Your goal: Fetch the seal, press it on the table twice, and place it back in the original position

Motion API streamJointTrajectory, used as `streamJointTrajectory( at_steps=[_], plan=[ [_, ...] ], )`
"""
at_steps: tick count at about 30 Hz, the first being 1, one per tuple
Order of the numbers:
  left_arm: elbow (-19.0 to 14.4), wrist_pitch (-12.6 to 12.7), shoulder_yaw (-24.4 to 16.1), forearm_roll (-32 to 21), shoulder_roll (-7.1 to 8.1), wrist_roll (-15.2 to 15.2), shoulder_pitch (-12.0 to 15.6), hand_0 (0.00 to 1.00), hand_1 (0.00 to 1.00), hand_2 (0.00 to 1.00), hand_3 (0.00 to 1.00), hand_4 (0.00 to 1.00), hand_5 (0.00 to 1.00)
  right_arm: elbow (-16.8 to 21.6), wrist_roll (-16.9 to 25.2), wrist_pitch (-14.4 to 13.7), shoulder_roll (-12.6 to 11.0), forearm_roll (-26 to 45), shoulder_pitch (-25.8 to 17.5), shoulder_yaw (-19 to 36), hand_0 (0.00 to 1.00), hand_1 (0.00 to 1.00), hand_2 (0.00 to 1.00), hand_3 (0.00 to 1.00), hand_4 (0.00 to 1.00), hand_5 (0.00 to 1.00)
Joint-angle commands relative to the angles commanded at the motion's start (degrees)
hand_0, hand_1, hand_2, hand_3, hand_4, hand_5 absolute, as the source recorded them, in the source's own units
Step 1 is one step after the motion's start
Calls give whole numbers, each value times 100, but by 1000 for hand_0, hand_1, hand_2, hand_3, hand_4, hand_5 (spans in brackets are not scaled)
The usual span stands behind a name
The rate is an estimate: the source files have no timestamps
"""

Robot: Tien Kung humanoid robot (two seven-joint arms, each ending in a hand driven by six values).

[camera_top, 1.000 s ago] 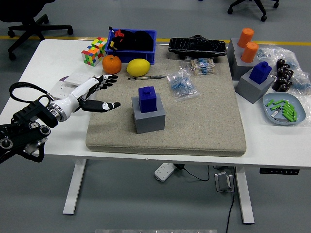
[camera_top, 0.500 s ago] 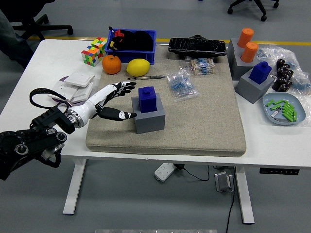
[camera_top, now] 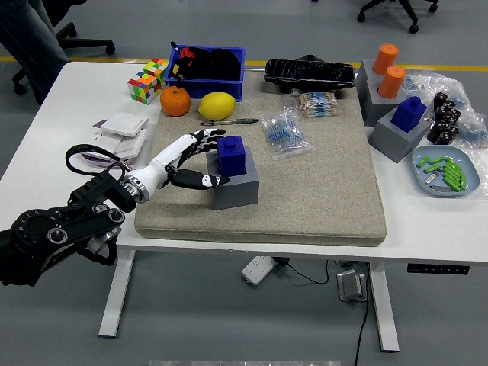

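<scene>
With fingers spread beside it, the left robot hand (camera_top: 200, 156) nears the blue seal (camera_top: 231, 156), probably light, rigid plastic best pinched across its upper block's flat sides.

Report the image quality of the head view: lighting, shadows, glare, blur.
Head view: even overhead lighting, soft shadows only; the dark blue block-shaped seal on its grey square base is sharp, as is the open black-and-white left hand beside it; glare shows on the black glossy wrapped tray; no motion blur visible.
</scene>
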Motion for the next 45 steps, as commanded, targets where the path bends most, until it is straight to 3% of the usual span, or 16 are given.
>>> streamJointTrajectory(
  at_steps=[13, 14, 20, 37, 38, 44, 45],
  plan=[
    [121, 62, -133, -30, -163, -97, 5, 854, 836, 810, 877, 866, 2, 0, 3, -9, 9, 16, 0, -17, 731, 683, 647, 615, 717, 516],
    [135, 71, -125, -28, -175, -112, 1, 786, 806, 758, 849, 854, 2, 3, 3, -9, 12, 9, 0, -8, 727, 683, 647, 615, 717, 516],
    [196, 98, -103, -71, -223, -195, -7, 770, 782, 723, 835, 819, 2, -7, -6, -2, 14, -4, -12, -8, 722, 683, 647, 615, 717, 516],
    [328, 86, -136, -40, -330, -242, -16, 735, 731, 673, 806, 787, 2, -4, -1, -5, 5, -2, -13, -20, 726, 682, 647, 615, 718, 517],
    [338, 88, -139, -41, -336, -242, -17, 682, 688, 606, 764, 699, 2, -5, -2, -3, 5, 0, -13, -19, 724, 682, 647, 615, 717, 517],
    [401, 140, -138, -49, -380, -246, -8, 682, 688, 606, 764, 699, 2, -3, -1, -6, 4, 3, -6, -15, 724, 682, 647, 615, 717, 517],
    [408, 149, -142, -58, -386, -251, -2, 647, 580, 532, 631, 634, 2, -2, 0, -7, 3, 1, -5, -12, 724, 683, 647, 615, 717, 516]
  ],
)
